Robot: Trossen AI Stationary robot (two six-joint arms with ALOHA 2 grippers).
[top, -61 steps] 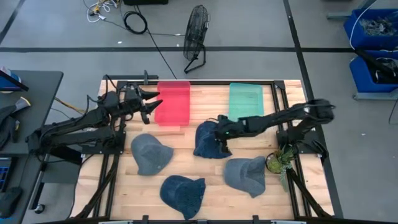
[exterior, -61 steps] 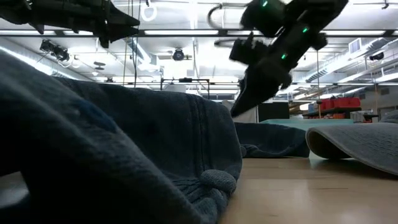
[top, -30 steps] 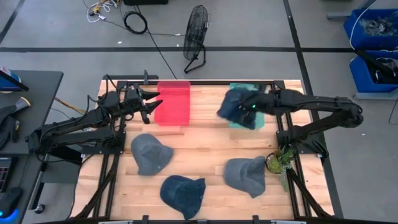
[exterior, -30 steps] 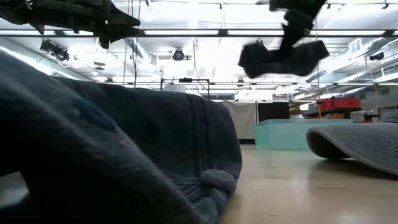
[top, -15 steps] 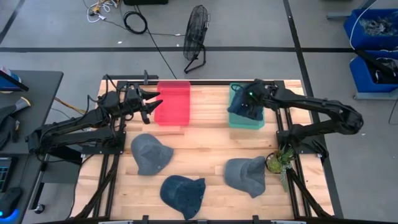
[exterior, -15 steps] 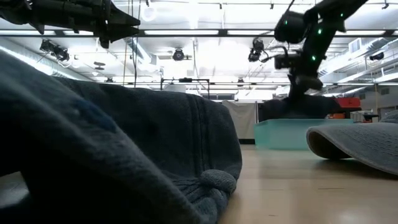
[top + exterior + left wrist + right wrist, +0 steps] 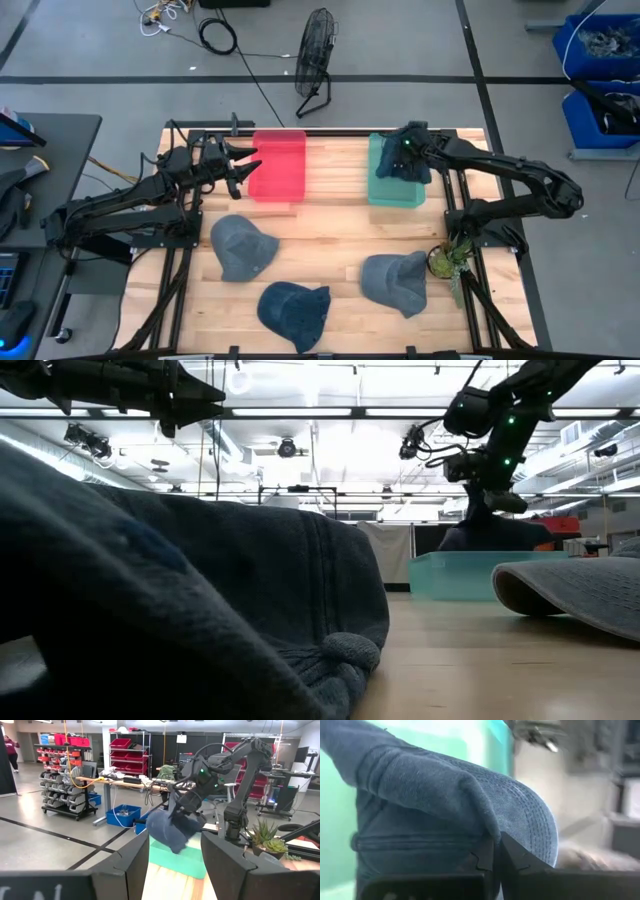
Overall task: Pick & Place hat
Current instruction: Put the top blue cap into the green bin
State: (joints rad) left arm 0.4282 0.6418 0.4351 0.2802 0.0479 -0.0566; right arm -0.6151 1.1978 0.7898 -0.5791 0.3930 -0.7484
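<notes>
My right gripper (image 7: 404, 150) is shut on a dark blue denim hat (image 7: 408, 163) over the teal bin (image 7: 385, 190) at the table's far right. In the low view the hat (image 7: 490, 536) hangs below the gripper (image 7: 479, 508), and the bin's wall (image 7: 450, 575) hides its lower end. My left gripper (image 7: 246, 166) stands open in the air over the left side of the red bin (image 7: 280, 170), holding nothing. A grey-blue hat (image 7: 243, 247), a dark blue hat (image 7: 295, 310) and a grey hat (image 7: 395, 282) lie on the table. My right gripper pinches a fold of the hat's denim (image 7: 470, 827) between its two fingertips (image 7: 512, 857). The fingers come from above, pointing down. The hat hangs below them with its lower part inside the teal bin; whether it rests on the bin's floor I cannot tell.
A small potted plant (image 7: 447, 258) stands at the table's right edge beside the grey hat. A floor fan (image 7: 315, 55) stands beyond the far edge. Bare wood lies between the bins and the three hats.
My right gripper, now shut on the denim hat, has lifted it from the table to over the teal bin and drifted a little toward the far right. The hat now hangs with its lower end behind the bin's wall.
</notes>
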